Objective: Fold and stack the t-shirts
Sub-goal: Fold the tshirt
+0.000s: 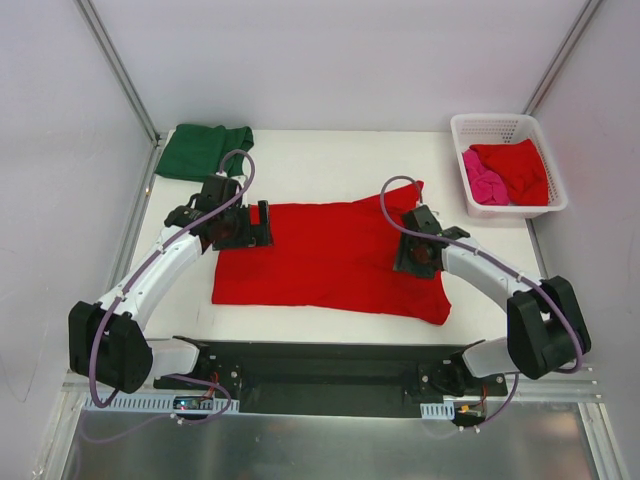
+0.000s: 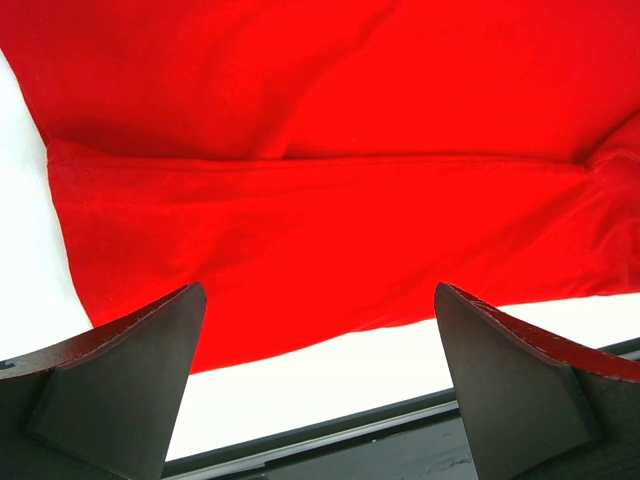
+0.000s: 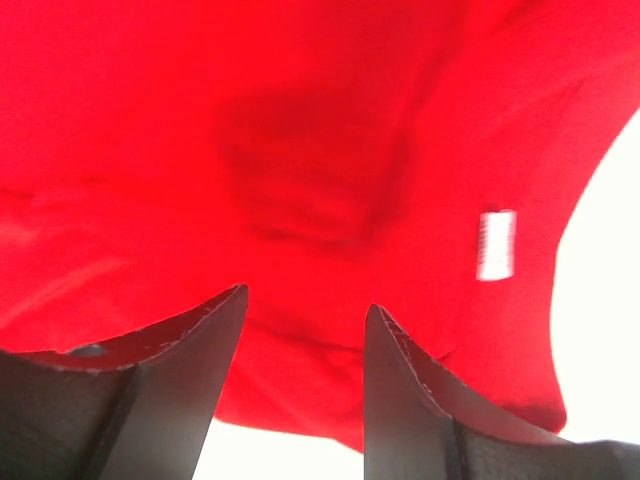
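A bright red t-shirt [image 1: 330, 255] lies spread flat in the middle of the white table. My left gripper [image 1: 245, 225] hovers over its left edge, jaws wide open and empty; in the left wrist view [image 2: 320, 290] the red cloth [image 2: 330, 200] shows a long fold line. My right gripper [image 1: 418, 252] sits low over the shirt's right part, jaws partly apart [image 3: 306, 300] with nothing pinched; the red cloth [image 3: 300, 150] and a white label [image 3: 497, 243] lie beneath. A dark green t-shirt [image 1: 205, 150] rests folded at the back left.
A white lattice basket [image 1: 490, 118] at the back right holds another red t-shirt [image 1: 520, 170] and a pink one [image 1: 483, 185]. Metal frame posts rise at both back corners. The black base plate [image 1: 320, 365] runs along the near edge.
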Robot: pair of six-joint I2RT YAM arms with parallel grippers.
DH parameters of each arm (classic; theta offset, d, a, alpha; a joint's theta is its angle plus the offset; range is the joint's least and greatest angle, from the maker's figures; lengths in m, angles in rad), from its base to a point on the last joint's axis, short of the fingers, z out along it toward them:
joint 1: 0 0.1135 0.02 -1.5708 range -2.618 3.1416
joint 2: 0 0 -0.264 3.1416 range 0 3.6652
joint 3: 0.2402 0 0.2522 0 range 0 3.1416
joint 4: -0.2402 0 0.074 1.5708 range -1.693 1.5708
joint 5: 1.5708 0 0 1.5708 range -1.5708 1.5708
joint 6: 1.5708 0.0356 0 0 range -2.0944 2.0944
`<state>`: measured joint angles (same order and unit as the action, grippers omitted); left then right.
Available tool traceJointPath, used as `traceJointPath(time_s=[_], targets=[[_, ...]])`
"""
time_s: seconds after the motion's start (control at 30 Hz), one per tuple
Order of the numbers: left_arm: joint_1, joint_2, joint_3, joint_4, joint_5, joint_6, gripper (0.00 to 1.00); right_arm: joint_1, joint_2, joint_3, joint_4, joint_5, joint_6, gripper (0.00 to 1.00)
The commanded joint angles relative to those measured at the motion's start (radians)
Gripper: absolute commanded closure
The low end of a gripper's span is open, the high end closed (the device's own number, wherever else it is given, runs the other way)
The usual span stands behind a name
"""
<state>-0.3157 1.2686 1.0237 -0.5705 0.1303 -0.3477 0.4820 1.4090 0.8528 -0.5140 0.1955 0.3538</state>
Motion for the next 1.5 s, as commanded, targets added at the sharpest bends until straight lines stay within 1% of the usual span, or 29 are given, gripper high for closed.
traceJointPath(time_s=[0.0, 0.07, 0.2, 0.27, 0.47, 0.53, 0.67, 0.73, 1.47], targets=[[-0.013, -0.012, 0.003, 0.020, 0.028, 0.024, 0.01, -0.091, -0.051, -0.063, 0.086, -0.082, -0.019, 0.45], [-0.013, -0.003, 0.004, 0.021, 0.032, 0.027, 0.00, -0.130, -0.073, -0.086, 0.141, -0.144, -0.035, 0.45], [-0.013, 0.012, 0.009, 0.026, 0.038, 0.027, 0.01, -0.172, -0.076, -0.098, 0.163, -0.186, -0.070, 0.44], [-0.013, 0.020, 0.010, 0.027, 0.043, 0.029, 0.01, -0.180, -0.076, -0.103, 0.181, -0.238, -0.079, 0.44], [-0.013, 0.034, 0.012, 0.034, 0.049, 0.029, 0.01, -0.191, -0.055, -0.101, 0.210, -0.278, -0.081, 0.45], [-0.011, 0.035, 0.013, 0.035, 0.048, 0.029, 0.01, -0.195, -0.044, -0.101, 0.218, -0.284, -0.082, 0.47], [-0.013, 0.035, 0.010, 0.037, 0.046, 0.032, 0.01, -0.197, -0.030, -0.097, 0.224, -0.289, -0.082, 0.57], [-0.013, 0.037, 0.009, 0.035, 0.045, 0.033, 0.01, -0.197, -0.021, -0.095, 0.226, -0.294, -0.085, 0.58], [-0.013, 0.037, 0.001, 0.037, 0.045, 0.032, 0.01, -0.221, -0.019, -0.081, 0.193, -0.245, -0.131, 0.55]])
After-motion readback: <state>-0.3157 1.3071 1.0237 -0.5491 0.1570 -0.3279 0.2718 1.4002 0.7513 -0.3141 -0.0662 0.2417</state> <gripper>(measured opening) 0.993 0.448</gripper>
